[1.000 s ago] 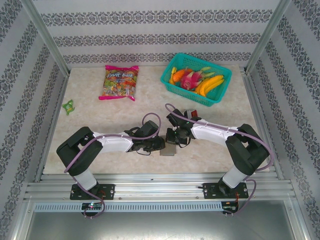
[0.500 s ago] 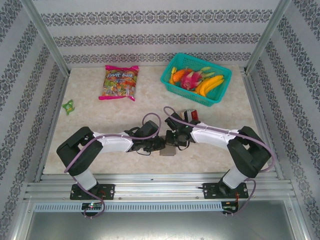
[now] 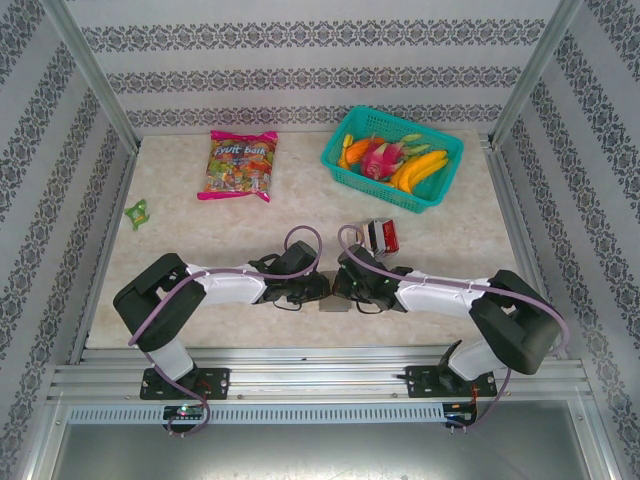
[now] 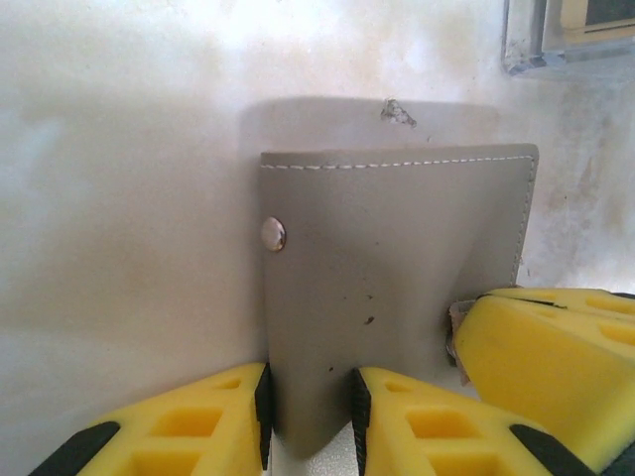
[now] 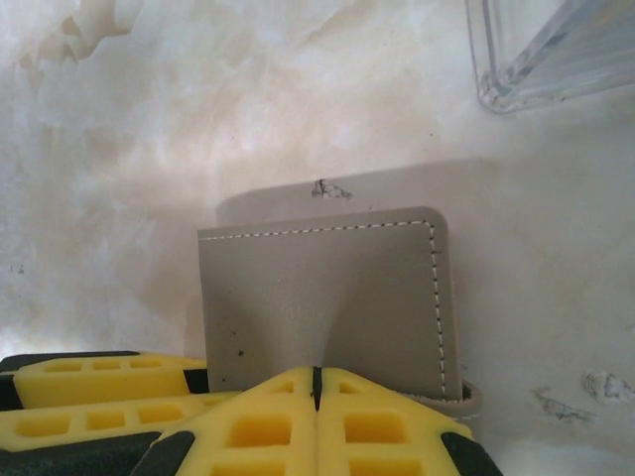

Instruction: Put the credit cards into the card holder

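Observation:
The card holder is a flat grey stitched wallet with a snap stud, lying between both grippers near the table's front. My left gripper is shut on its near edge; in the left wrist view the holder runs down between the pads of the left gripper. My right gripper is shut, and its joined tips rest against the holder, which shows a crease there. Nothing shows between its pads. The credit cards, red, black and white, stand in a clear case behind the right wrist.
A teal basket of fruit stands at the back right. A candy bag lies at the back left and a small green wrapper by the left wall. The clear case's corner is just beyond the holder.
The right arm has swung its elbow out toward the front right. Its shut gripper has slid nearer along the holder, uncovering the cards. The left arm has stayed still.

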Action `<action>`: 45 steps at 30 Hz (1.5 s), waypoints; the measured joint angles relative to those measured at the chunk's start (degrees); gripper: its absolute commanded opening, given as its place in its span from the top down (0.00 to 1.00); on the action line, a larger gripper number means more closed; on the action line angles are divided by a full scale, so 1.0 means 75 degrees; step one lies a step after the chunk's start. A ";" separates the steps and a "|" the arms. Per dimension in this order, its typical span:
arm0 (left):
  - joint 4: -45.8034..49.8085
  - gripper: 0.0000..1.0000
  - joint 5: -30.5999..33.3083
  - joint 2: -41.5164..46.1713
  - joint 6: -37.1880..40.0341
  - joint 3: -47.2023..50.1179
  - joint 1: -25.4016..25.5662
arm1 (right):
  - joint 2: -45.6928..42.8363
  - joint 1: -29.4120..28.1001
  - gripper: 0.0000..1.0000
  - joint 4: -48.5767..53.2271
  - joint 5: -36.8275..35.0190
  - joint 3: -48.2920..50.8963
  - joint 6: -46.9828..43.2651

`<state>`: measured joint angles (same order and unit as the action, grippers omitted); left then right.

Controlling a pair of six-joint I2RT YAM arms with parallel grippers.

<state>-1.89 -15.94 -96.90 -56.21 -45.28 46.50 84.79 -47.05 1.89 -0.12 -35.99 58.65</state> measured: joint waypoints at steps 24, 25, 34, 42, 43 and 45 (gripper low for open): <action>0.1801 0.49 0.1402 0.1772 0.0627 -0.0370 -0.0108 | -0.2978 0.1947 0.30 0.3465 -0.1559 -0.1434 -0.2253; 0.1958 0.47 0.1591 0.1973 0.0702 -0.0370 -0.0181 | -0.3281 0.2133 0.24 0.3465 -0.1897 -0.1341 -0.2457; 0.3037 0.01 0.4540 0.4205 0.2122 -0.0131 -0.2124 | -0.4360 0.4806 0.09 0.1107 -0.3663 0.0880 -0.4887; 0.1609 0.00 0.6435 0.4549 0.4412 0.1137 -0.3765 | -0.2154 0.5619 0.08 -0.1775 -0.2981 0.1644 -0.6292; 0.1358 0.00 0.6525 0.4421 0.4709 0.1291 -0.3812 | -0.1970 0.5654 0.08 -0.2066 -0.2871 0.1652 -0.6429; 0.0568 0.00 0.6563 0.4103 0.5348 0.1693 -0.3911 | -0.1638 0.5659 0.08 -0.2716 -0.2707 0.1652 -0.6677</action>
<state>2.37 33.28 -66.13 -16.10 -32.58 17.17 72.51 -4.60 -18.48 -20.43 -23.59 8.58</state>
